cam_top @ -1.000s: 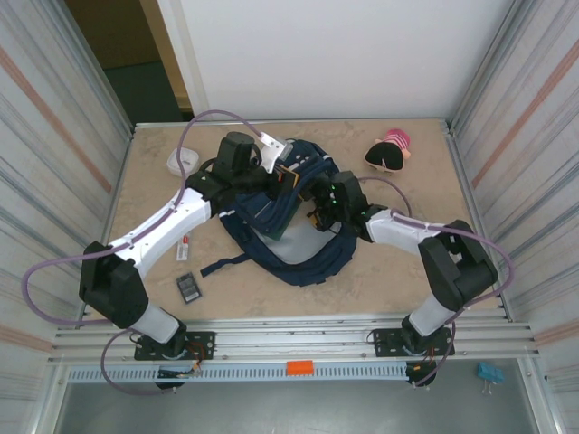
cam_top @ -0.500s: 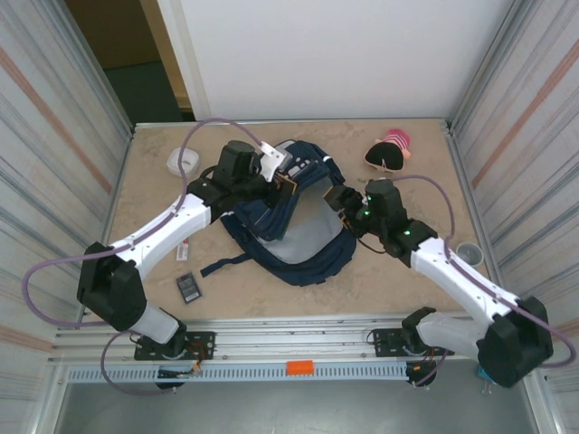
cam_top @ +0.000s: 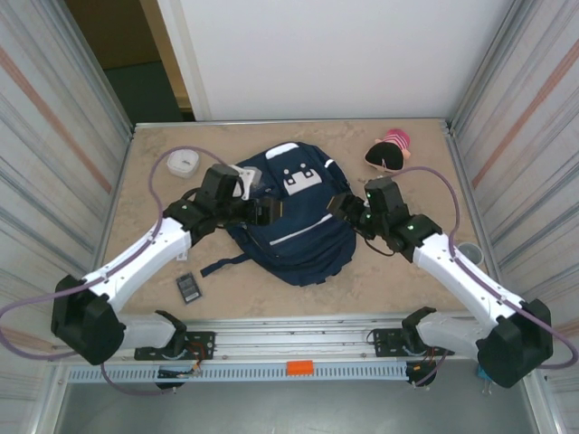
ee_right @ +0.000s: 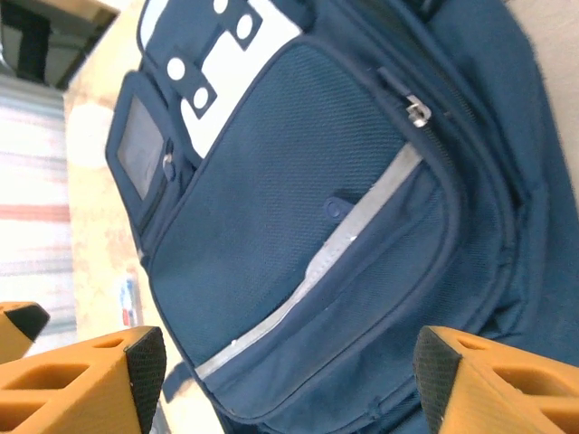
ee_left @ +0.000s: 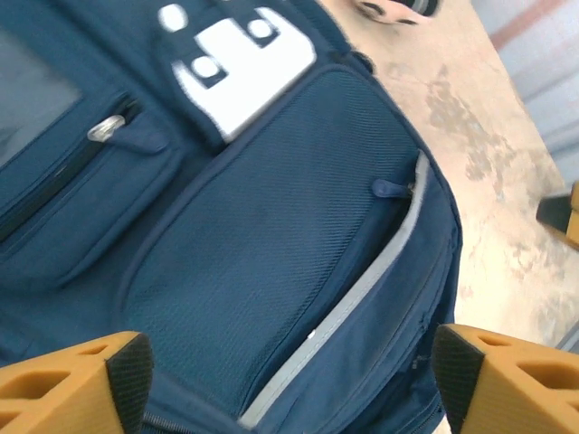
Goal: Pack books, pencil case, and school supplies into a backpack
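Left pincer (cam_top: 265, 211) has just sprung wide, dropping the backpack (cam_top: 298, 231) flat at mid-frame; right pincer (cam_top: 340, 206) gapes empty beside it. Black rectangle (cam_top: 188, 287) waits on the worktop (cam_top: 362, 294), lower left, seemingly unpacked.

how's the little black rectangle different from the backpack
The backpack is large, navy fabric with white patches; the black rectangle is small and flat. The backpack lies at the centre; the rectangle sits nearer the front left edge. Both rest on the table.
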### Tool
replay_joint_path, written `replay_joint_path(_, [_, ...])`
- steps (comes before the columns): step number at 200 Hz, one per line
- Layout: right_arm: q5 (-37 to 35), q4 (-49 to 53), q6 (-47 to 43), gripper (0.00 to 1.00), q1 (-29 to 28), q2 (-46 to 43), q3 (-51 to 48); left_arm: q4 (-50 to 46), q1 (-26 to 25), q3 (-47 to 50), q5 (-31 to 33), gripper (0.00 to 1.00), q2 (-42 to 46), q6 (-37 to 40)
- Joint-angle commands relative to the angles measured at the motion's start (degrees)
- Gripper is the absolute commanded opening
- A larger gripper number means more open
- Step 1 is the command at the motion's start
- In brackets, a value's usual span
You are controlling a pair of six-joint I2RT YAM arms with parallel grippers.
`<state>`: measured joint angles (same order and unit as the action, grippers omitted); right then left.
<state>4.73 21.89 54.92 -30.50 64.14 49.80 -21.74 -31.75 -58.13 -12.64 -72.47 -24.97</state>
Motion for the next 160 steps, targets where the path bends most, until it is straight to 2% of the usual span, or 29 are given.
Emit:
replay_joint_path(1, [1.2, -0.5, -4.7, 0.73, -1.2, 3.1, 3.2, -5.7, 4.5, 4.3, 1.9, 0.84, 2.7, -13.3])
replay_joint_path(26, [1.9, 0.9, -8.7, 0.72, -1.7, 5.9, 6.8, -9.5, 10.0, 8.3, 1.6, 0.85, 5.2, -22.8])
replay_joint_path(65, [3.2, 1.0, -12.5, 0.72, -1.7, 10.1, 9.7, -16.7, 12.8, 12.3, 8.5, 0.86, 9.8, -32.4])
replay_joint_path(84, [4.8, -0.2, -12.3, 0.72, -1.8, 11.8, 9.8, -18.7, 15.3, 14.7, 9.3, 0.87, 12.2, -35.3])
replay_joint_path(133, [7.4, -1.6, -12.9, 0.72, -1.9, 14.8, 11.5, -15.0, 30.9, 21.3, 2.3, 0.88, 15.1, -31.1])
replay_joint_path(160, [6.5, -1.3, -13.2, 0.72, -2.1, 14.8, 11.5, -13.6, 33.6, 21.5, 2.1, 0.87, 11.8, -27.7])
